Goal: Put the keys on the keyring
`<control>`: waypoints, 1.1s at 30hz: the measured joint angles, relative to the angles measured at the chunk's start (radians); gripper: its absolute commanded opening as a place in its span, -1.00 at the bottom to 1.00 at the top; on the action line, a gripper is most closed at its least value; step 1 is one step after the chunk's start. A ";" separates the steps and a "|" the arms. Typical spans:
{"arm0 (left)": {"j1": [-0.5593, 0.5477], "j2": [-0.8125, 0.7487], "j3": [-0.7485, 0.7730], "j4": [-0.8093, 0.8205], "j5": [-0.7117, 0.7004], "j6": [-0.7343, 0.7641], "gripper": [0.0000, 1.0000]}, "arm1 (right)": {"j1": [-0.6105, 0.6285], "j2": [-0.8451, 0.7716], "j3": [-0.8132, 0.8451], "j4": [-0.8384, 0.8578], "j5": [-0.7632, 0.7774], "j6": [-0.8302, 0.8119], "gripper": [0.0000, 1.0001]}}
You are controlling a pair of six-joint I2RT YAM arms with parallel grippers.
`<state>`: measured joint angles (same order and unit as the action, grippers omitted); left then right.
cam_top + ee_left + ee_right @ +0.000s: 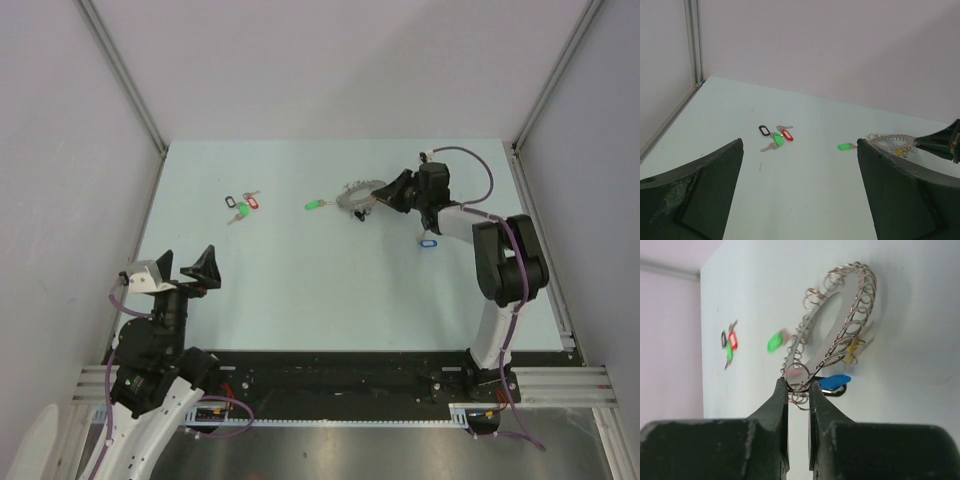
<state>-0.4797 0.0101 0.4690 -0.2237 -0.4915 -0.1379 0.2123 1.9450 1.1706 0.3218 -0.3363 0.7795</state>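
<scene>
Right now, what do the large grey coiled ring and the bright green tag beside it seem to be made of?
Large grey coiled ring: metal wire along a smooth grey band; thin shiny loops glint. Bright green tag: likely plastic; flat saturated colour, though blurred.

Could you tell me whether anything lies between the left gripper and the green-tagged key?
Nothing visible does: only bare table separates the left gripper from the green-tagged key. The bunch of three keys lies off to the left of that path.

Pale mint counter [330,300]; silver-grey coiled-wire keyring [860,300] with a yellow speck; green-tagged key [312,206]; blue-tagged key [428,242]; bunch of keys [242,205] tagged black, red, green; left end effector [800,145] and right end effector [797,385] black
</scene>
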 measured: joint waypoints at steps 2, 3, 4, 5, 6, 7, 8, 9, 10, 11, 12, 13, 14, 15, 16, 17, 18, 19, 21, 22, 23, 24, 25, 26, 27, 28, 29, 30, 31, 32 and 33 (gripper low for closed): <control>0.000 0.000 0.000 -0.001 0.000 0.000 1.00 | 0.027 -0.067 -0.058 -0.011 -0.015 -0.015 -1.00; 0.000 0.000 0.000 -0.002 0.000 0.000 1.00 | 0.041 -0.108 -0.094 -0.022 -0.021 -0.022 -1.00; 0.000 0.000 0.000 -0.003 0.000 0.000 1.00 | 0.054 -0.148 -0.129 -0.032 -0.028 -0.026 -1.00; 0.000 0.000 0.000 -0.003 0.000 0.000 1.00 | 0.068 -0.188 -0.168 -0.033 -0.035 -0.029 -1.00; 0.000 0.000 0.000 -0.003 0.000 0.000 1.00 | 0.085 -0.231 -0.212 -0.034 -0.042 -0.030 -1.00; 0.000 0.000 0.000 -0.003 0.000 0.000 1.00 | 0.101 -0.269 -0.253 -0.034 -0.050 -0.029 -1.00; 0.000 0.000 0.000 -0.003 0.001 0.000 1.00 | 0.118 -0.307 -0.301 -0.030 -0.056 -0.028 -1.00; 0.000 0.000 0.000 -0.003 0.001 0.000 1.00 | 0.139 -0.349 -0.352 -0.027 -0.060 -0.024 -1.00; 0.000 0.000 0.000 -0.003 0.001 0.000 1.00 | 0.161 -0.388 -0.404 -0.030 -0.063 -0.021 -1.00; 0.000 0.000 0.000 -0.003 0.001 0.000 1.00 | 0.185 -0.421 -0.449 -0.034 -0.064 -0.017 -1.00; 0.000 0.000 0.000 -0.003 0.001 0.000 1.00 | 0.201 -0.444 -0.481 -0.039 -0.064 -0.013 -1.00; 0.000 0.000 0.000 -0.003 0.002 0.000 1.00 | 0.227 -0.475 -0.520 -0.043 -0.058 -0.012 -1.00; 0.000 0.000 0.000 -0.003 0.002 0.000 1.00 | 0.245 -0.501 -0.550 -0.053 -0.052 -0.011 -0.96; 0.000 0.000 0.000 -0.003 0.005 0.000 1.00 | 0.264 -0.529 -0.581 -0.066 -0.042 -0.011 -0.90; 0.000 0.000 0.000 -0.003 0.005 0.000 1.00 | 0.282 -0.557 -0.608 -0.086 -0.027 -0.013 -0.75; 0.000 0.000 0.000 -0.003 0.006 0.000 1.00 | 0.298 -0.584 -0.630 -0.112 -0.005 -0.014 -0.64; 0.000 0.000 0.000 -0.003 0.006 0.000 1.00 | 0.311 -0.607 -0.645 -0.146 0.020 -0.022 -0.53; 0.000 0.000 0.000 -0.003 0.007 0.000 1.00 | 0.322 -0.626 -0.652 -0.179 0.048 -0.028 -0.28; 0.000 0.000 0.000 -0.003 0.009 0.000 1.00 | 0.353 -0.670 -0.659 -0.256 0.118 -0.053 -0.10; 0.000 0.000 0.000 -0.003 0.010 0.000 1.00 | 0.366 -0.694 -0.659 -0.290 0.151 -0.069 0.01; 0.000 0.000 0.000 -0.003 0.012 0.000 1.00 | 0.379 -0.713 -0.659 -0.314 0.178 -0.078 0.04; 0.000 0.000 0.000 -0.003 0.015 0.000 1.00 | 0.397 -0.738 -0.659 -0.347 0.216 -0.099 0.05; -0.001 0.000 0.000 -0.003 0.016 0.000 1.00 | 0.410 -0.758 -0.658 -0.372 0.244 -0.108 0.09; 0.000 0.000 0.000 -0.003 0.019 0.000 1.00 | 0.433 -0.784 -0.657 -0.406 0.286 -0.125 0.09; 0.000 0.000 0.000 -0.003 0.022 0.000 1.00 | 0.451 -0.802 -0.654 -0.430 0.315 -0.135 0.08; 0.000 0.000 0.000 -0.003 0.024 0.000 1.00 | 0.472 -0.821 -0.652 -0.456 0.348 -0.148 0.03; 0.000 0.000 0.000 -0.003 0.026 0.000 1.00 | 0.494 -0.838 -0.649 -0.480 0.378 -0.159 -0.01; 0.000 0.000 0.000 -0.003 0.027 0.000 1.00 | 0.516 -0.851 -0.646 -0.497 0.401 -0.170 -0.05; 0.000 -0.001 0.000 -0.003 0.029 0.000 1.00 | 0.542 -0.861 -0.642 -0.513 0.428 -0.179 -0.12; 0.000 -0.001 0.000 -0.003 0.031 0.000 1.00 | 0.570 -0.869 -0.640 -0.525 0.449 -0.184 -0.15; 0.000 -0.001 0.000 -0.003 0.032 0.000 1.00 | 0.594 -0.871 -0.638 -0.531 0.462 -0.188 -0.19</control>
<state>-0.4801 0.0090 0.4690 -0.2264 -0.4595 -0.1375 0.8062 1.0737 0.5327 -0.2092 0.1253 0.5911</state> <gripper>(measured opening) 0.996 0.461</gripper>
